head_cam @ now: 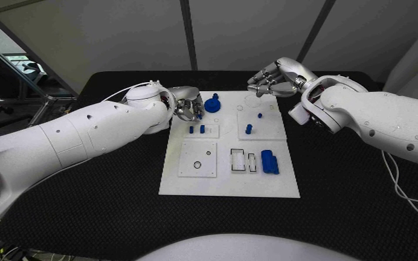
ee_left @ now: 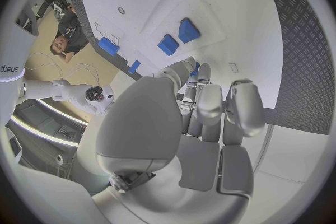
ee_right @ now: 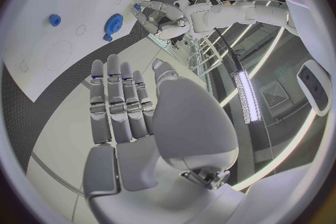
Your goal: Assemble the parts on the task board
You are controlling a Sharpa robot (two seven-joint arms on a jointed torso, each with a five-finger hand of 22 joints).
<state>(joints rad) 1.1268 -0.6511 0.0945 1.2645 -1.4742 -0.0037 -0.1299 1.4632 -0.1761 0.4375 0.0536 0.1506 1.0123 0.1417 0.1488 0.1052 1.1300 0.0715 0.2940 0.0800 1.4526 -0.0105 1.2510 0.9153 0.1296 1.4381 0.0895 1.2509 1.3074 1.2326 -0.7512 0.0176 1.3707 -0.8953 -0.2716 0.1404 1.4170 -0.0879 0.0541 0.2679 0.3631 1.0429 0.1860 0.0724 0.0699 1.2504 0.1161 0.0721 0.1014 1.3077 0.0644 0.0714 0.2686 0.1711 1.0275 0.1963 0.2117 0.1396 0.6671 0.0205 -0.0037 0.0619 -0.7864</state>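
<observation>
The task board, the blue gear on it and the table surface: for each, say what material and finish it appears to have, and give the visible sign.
Task board: probably rigid plastic, white and matte; flat, with crisp edges and cut-outs. Blue gear: probably moulded or printed plastic; even saturated colour, no metallic shine. Table: black covering, perhaps rubber or foam matting; dull and finely grained, and the left wrist view shows a regular raised pattern on it.
</observation>
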